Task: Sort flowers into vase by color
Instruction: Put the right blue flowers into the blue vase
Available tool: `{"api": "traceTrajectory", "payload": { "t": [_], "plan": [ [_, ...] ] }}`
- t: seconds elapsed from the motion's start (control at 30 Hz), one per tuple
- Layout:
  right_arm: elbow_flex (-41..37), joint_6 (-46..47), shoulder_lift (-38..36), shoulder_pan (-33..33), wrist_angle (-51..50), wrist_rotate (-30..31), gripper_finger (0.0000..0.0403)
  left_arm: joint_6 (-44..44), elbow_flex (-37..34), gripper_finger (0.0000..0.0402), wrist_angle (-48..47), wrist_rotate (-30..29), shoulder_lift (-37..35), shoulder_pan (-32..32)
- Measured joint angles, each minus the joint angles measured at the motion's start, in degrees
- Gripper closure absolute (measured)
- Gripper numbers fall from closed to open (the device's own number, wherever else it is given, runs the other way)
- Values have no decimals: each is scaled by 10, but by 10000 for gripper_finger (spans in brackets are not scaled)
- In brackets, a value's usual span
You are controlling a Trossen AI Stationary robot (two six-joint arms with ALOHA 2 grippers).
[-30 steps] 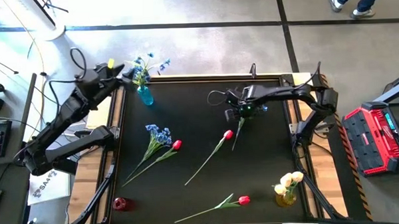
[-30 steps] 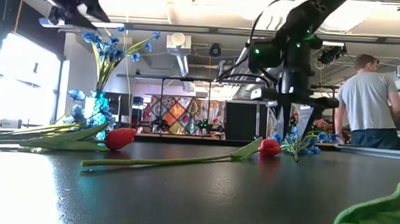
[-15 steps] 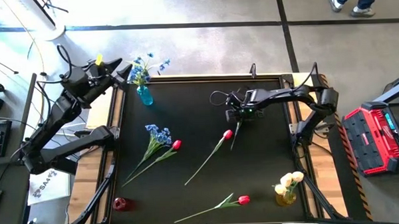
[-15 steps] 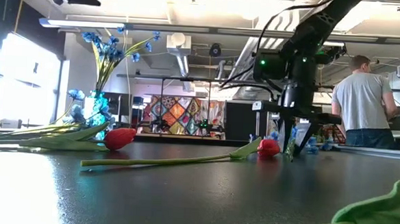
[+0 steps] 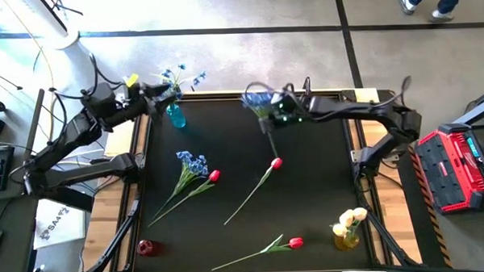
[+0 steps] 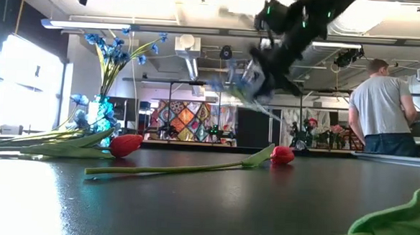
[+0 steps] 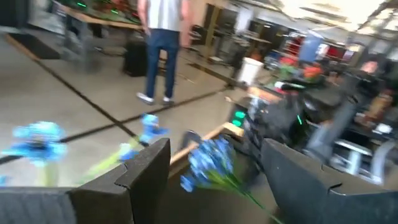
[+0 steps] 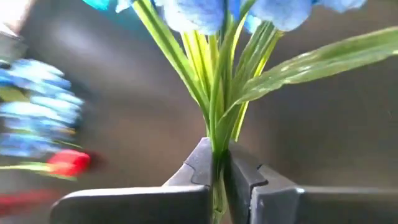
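Note:
My right gripper [image 5: 275, 111] is high over the table's far middle, shut on a blue flower spray [image 5: 258, 99], which is blurred in the low view [image 6: 229, 86]. My left gripper [image 5: 156, 94] hangs open beside the blue vase [image 5: 175, 116] at the far left, which holds blue flowers. Its fingers [image 7: 149, 171] have nothing between them. On the table lie another blue spray [image 5: 193, 163] beside a red tulip [image 5: 214, 176], and two more red tulips [image 5: 276, 162] [image 5: 296, 243]. My right gripper pinches the spray's bundle of green stems [image 8: 217, 146] between its two fingers, just below the blossoms. The fingers lie across the stems. The spray is lifted clear of the table, blossoms toward the far left, its thin stem end [image 5: 270, 143] trailing below.
A yellow vase [image 5: 347, 239] with pale yellow tulips [image 5: 351, 219] stands at the near right. A small red vase [image 5: 147, 247] stands at the near left corner. A person [image 6: 382, 105] stands beyond the table. A red case [image 5: 457, 165] sits on the floor at the right.
My right gripper, which was low over the blue spray lying right of the table's middle, has taken hold of it. It has swung up and toward the far edge and left, tipping. The spray is now lifted clear of the table. My left gripper has shifted and turned near the blue vase.

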Motion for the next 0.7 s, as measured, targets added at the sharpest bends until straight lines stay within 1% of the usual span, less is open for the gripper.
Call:
{"api": "traceTrajectory", "payload": {
  "t": [0.2,0.3,0.4,0.5,0.7],
  "plan": [
    [37,-81,-43,5,146,-21,400,-8,0,177,14,11,44,-78],
    [44,-120,-56,8,209,-55,400,-8,0,177,45,12,83,-120],
    [44,-153,-60,13,261,-89,401,-3,0,178,96,12,121,-154],
    [44,-181,-60,21,307,-134,402,1,0,178,136,12,156,-176],
    [44,-239,-60,43,373,-189,402,0,0,178,191,12,208,-198]
  ]
}}
